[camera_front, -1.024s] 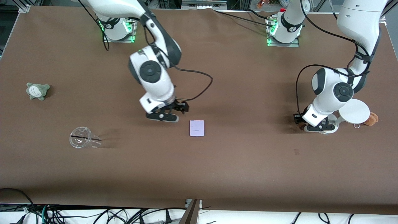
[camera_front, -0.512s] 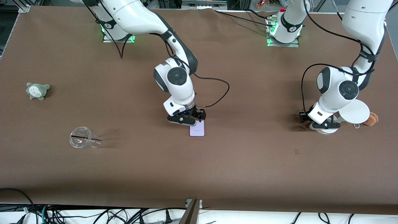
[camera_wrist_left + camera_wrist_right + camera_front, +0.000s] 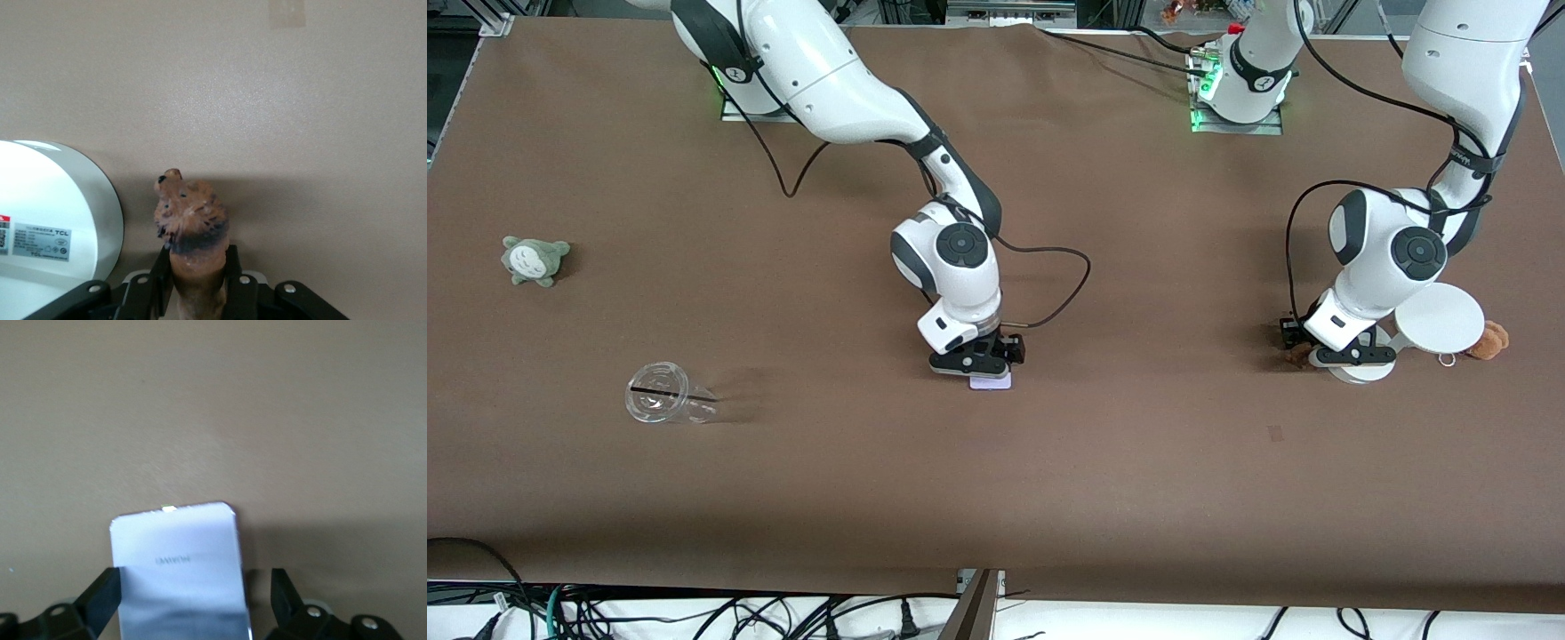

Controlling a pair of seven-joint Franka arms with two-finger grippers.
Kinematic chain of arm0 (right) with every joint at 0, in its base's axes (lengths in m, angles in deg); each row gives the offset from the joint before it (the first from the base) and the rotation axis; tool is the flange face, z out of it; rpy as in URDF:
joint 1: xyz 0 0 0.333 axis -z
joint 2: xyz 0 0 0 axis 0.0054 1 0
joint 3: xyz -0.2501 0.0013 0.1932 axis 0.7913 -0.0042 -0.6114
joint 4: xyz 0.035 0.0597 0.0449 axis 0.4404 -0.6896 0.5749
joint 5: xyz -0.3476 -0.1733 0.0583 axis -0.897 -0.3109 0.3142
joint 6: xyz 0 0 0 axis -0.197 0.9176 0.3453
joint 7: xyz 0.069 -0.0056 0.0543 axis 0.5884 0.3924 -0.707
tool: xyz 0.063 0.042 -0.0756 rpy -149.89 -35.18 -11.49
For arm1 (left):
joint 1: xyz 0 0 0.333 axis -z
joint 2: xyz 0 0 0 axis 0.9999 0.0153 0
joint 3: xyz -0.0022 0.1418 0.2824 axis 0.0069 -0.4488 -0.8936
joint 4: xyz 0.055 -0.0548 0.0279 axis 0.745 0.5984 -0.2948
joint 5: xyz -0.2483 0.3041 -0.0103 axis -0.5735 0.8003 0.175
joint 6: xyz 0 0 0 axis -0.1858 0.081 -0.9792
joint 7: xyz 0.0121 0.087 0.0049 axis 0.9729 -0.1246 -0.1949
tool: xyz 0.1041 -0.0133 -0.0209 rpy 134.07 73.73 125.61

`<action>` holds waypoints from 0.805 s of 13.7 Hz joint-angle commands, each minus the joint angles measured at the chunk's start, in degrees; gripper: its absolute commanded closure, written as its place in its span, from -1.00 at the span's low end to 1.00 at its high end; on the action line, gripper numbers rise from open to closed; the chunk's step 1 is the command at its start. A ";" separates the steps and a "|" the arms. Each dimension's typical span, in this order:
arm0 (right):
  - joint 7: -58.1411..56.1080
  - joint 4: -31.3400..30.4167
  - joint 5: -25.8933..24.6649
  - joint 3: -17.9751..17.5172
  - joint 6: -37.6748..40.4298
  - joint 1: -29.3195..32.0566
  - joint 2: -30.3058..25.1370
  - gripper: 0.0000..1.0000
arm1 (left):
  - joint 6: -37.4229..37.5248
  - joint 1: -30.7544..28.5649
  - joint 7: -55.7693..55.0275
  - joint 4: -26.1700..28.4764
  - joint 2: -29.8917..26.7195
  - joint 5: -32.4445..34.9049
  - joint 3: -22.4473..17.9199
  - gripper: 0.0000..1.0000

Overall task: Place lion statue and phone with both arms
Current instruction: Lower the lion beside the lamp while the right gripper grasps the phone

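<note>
The lion statue (image 3: 190,223) is a small reddish-brown figurine with a dark mane. My left gripper (image 3: 197,288) is shut on it, one finger on each side. In the front view this gripper (image 3: 1327,355) is low at the table beside the white stand, and a bit of the statue (image 3: 1291,357) shows at its tip. The phone (image 3: 177,570) is a flat pale lavender rectangle lying on the table. My right gripper (image 3: 195,597) is open and straddles it, with a gap at one finger. In the front view the right gripper (image 3: 976,363) covers most of the phone (image 3: 993,385).
A white stand with a round base (image 3: 1356,372) and disc top (image 3: 1439,320) is next to the left gripper; its base (image 3: 47,220) shows in the left wrist view. An orange-brown plush (image 3: 1489,340), a grey-green plush (image 3: 534,260) and a clear upright cup (image 3: 663,404) are on the table.
My right arm has swung toward the left arm's end of the table and come down over the phone. My left gripper has stayed by the stand with only a small shift.
</note>
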 commanded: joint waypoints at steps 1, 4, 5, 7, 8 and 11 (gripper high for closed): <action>-0.30 5.33 -0.93 0.45 0.42 -0.41 3.10 -1.00 | -0.86 -1.01 0.38 -0.17 0.19 1.21 0.60 -0.84; -0.39 5.33 -1.11 0.45 -0.10 -0.50 3.63 -1.00 | 0.10 -0.93 0.20 -0.61 -0.42 1.21 0.60 -1.00; -0.82 5.33 -1.11 0.45 -0.45 -0.50 3.89 -1.00 | 1.15 -0.93 0.20 -1.13 -0.95 1.21 0.69 -1.00; -1.27 5.24 -1.20 0.45 -0.55 -0.50 4.24 -0.98 | 5.53 -0.58 0.11 -2.89 -2.18 1.21 1.04 -1.00; -1.35 5.15 -1.20 0.45 -0.55 -0.50 4.33 -0.87 | 8.34 -0.31 -0.15 -3.85 -2.97 1.13 1.04 -1.00; -2.14 5.15 -1.64 0.54 0.07 -0.33 3.90 -0.07 | 13.98 0.83 -2.51 -5.97 -4.38 1.12 2.27 -1.00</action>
